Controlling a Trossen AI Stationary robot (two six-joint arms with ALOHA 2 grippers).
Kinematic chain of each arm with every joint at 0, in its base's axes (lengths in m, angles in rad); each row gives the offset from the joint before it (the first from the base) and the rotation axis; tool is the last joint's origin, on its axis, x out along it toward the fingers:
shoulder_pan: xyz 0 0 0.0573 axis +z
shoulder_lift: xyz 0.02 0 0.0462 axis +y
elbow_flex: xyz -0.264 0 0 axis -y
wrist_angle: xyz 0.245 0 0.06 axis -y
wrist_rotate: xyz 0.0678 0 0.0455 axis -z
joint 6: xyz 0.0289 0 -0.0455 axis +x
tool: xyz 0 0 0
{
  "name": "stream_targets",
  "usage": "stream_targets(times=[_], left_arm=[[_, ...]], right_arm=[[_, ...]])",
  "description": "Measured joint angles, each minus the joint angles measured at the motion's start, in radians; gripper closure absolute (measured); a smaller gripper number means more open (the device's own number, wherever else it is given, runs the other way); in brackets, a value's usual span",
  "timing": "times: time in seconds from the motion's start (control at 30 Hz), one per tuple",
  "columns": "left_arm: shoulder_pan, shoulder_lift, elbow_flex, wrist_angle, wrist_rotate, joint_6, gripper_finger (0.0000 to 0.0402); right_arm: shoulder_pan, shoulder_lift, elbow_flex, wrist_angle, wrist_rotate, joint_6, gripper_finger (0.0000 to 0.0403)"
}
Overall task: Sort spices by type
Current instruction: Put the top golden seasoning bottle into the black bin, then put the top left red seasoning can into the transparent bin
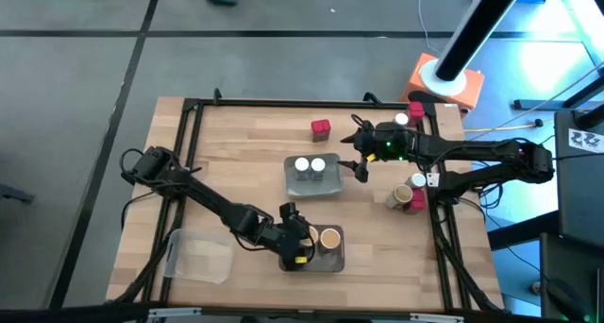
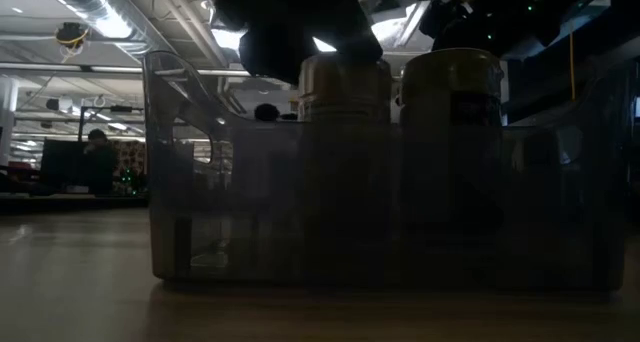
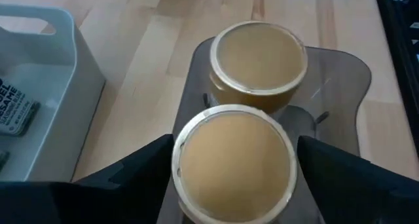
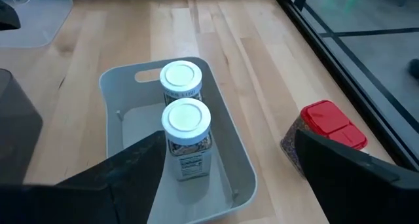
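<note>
- Clamping a tan cylinder (image 3: 230, 178) with the left gripper (image 3: 236, 155) inside the dark tray (image 3: 340, 73), at the table's 6 o'clock; fingers (image 3: 141, 175) pressing snugly on both sides of the lid.
- Standing just beside a second cylinder (image 3: 258, 57), at the held one's 12 o'clock in the wrist view; risking a knock against it if swinging sideways before lifting clear.
- Risking a tip-over on release, if letting go with the base tilted or not yet seated on the tray floor.
- Risking dragging the light tray along, if catching a finger on its wall while pulling out.
- Hovering the right gripper (image 1: 362, 169) spread wide and empty at 3 o'clock of the grey tray (image 1: 326, 186), which is holding two white jars (image 1: 302, 166).
- Risking a brush against the red packet (image 4: 324, 122) nearby, or the tray rim, if descending off-line.
- Leaving a mixed cluster (image 1: 406, 195) unsorted at the table's 3 o'clock; risking toppling its neighbours when reaching in.
</note>
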Motion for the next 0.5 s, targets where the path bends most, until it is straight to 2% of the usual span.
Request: stream_targets(times=[0.23, 0.5], left_arm=[[0.000, -0.025, 0.038, -0.025, 0.000, 0.038, 0.0089], [0.015, -0.122, 0.057, -0.094, -0.026, 0.018, 0.0087]], right_arm=[[0.000, 0.000, 0.000, 0.000, 0.000, 0.000, 0.0066], [0.000, -0.001, 0.000, 0.005, -0.001, 0.016, 0.0066]])
